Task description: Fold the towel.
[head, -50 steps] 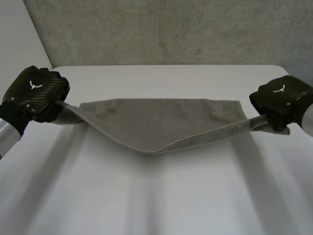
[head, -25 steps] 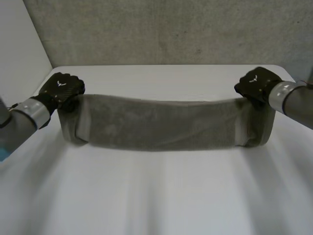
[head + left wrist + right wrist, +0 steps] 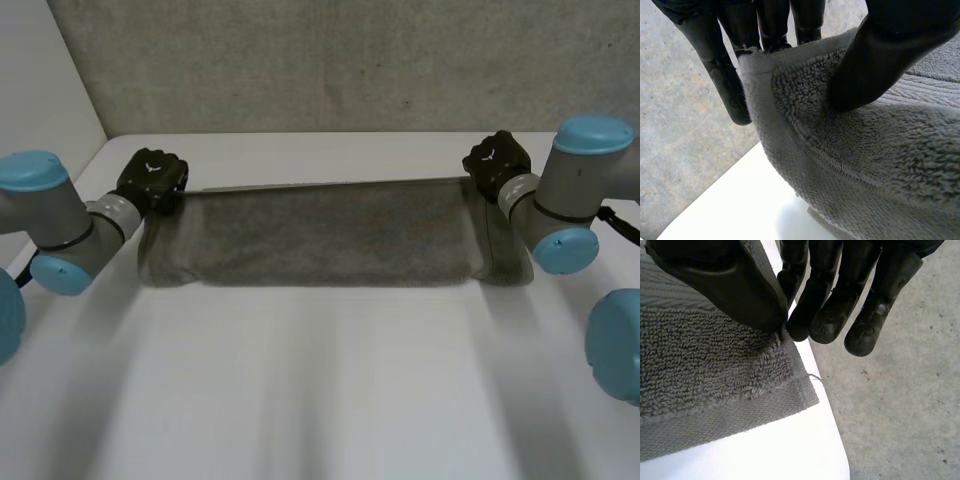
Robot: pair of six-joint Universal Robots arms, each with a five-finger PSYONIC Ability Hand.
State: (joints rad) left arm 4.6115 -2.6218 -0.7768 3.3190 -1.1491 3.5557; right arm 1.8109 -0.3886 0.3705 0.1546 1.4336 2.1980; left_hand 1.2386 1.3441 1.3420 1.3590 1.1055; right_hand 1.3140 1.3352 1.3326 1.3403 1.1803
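Along the table's far side: towel [image 3: 320, 235] lies doubled on the white table [image 3: 320, 400], with its top edge running between the two hands. Left hand [image 3: 150, 180] pinches the far-left corner, thumb [image 3: 875, 55] pressing the terry against the fingers [image 3: 722, 65]. Right hand [image 3: 497, 160] clamps the far-right corner the same way. My read: the first half-fold is in hand, task roughly midway. Next move calls for squaring the top corners over the lower layer, releasing, then lifting clear for a crosswise fold. Room: the right corner sits just beside the table rim, with concrete floor [image 3: 900, 415] beyond. The far rim is close. There's plenty of bare table on the near side.
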